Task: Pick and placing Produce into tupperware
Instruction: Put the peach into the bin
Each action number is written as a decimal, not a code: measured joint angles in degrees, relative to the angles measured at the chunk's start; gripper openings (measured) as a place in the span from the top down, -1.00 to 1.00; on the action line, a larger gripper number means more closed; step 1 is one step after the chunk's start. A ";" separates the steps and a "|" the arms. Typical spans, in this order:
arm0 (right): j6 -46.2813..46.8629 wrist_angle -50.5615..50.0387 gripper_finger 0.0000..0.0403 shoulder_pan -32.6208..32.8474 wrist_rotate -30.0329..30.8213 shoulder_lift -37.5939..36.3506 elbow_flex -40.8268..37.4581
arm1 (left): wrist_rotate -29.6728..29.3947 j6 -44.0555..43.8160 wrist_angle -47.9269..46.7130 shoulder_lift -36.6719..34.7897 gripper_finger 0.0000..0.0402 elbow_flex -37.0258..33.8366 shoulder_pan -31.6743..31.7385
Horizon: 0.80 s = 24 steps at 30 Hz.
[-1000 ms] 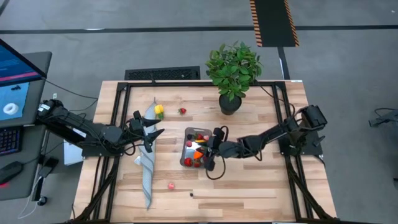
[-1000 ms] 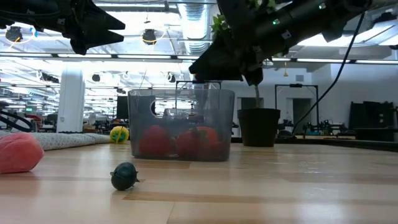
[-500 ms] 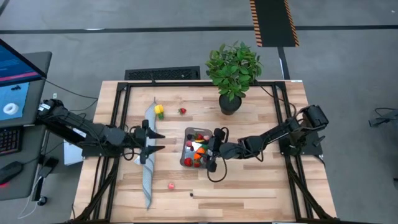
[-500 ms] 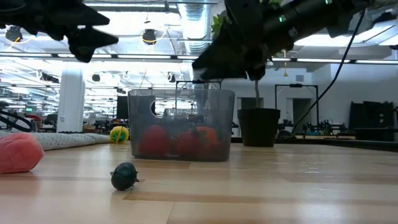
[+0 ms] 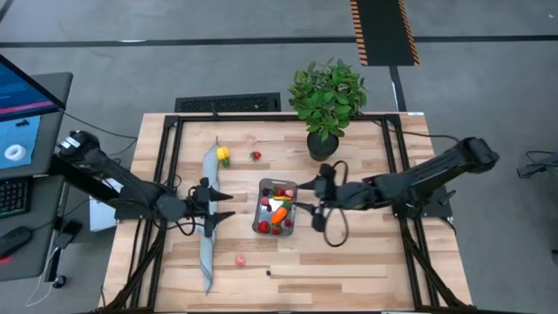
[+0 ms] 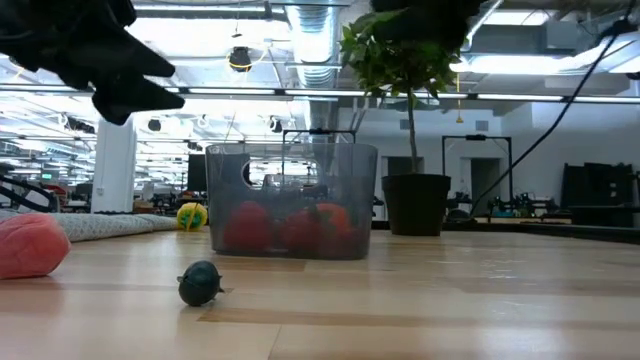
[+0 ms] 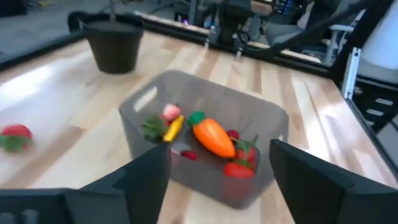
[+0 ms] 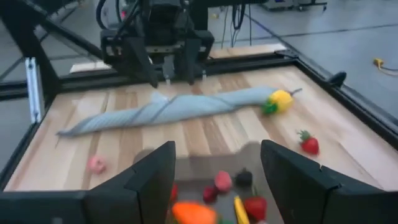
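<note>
The clear tupperware stands mid-table and holds an orange carrot, red berries and a yellow piece. Loose produce lies on the wood: a yellow piece, a red strawberry, a pink piece and a small dark piece. My left gripper hovers open above the grey cloth strip, left of the tupperware and facing it. My right gripper hangs open by the tupperware's right rim, looking over it at the cloth. Neither holds anything.
A long grey folded cloth strip lies left of the tupperware. A potted green plant stands at the far edge, its dark pot just behind the tupperware. Bare wood stretches along the near side and the right.
My right gripper has drawn back from over the tupperware toward the table's right and risen, its arm lifting high. My left gripper has slid toward the near edge and a little toward the tupperware, staying above the cloth. The produce and tupperware have not moved.
</note>
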 joint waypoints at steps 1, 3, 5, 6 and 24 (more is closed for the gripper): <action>0.78 -2.83 -0.29 0.43 0.15 -1.83 -0.02 | -0.02 -1.23 0.63 1.22 -0.35 0.00 -0.65; 2.86 -7.40 -0.29 1.36 0.76 -5.03 -0.02 | 0.21 -4.29 0.73 3.69 -0.44 0.02 -2.25; 5.65 -12.48 -0.29 2.60 3.14 -7.50 -0.09 | 0.30 -8.27 0.88 6.54 -0.49 0.02 -4.27; 6.97 -14.26 -0.29 3.31 4.69 -8.43 -0.41 | 0.61 -10.21 1.06 8.06 -0.51 0.02 -5.35; 19.30 -20.87 -0.29 7.80 15.02 -11.19 -7.13 | 0.50 -22.74 0.35 38.83 -0.53 17.05 -17.34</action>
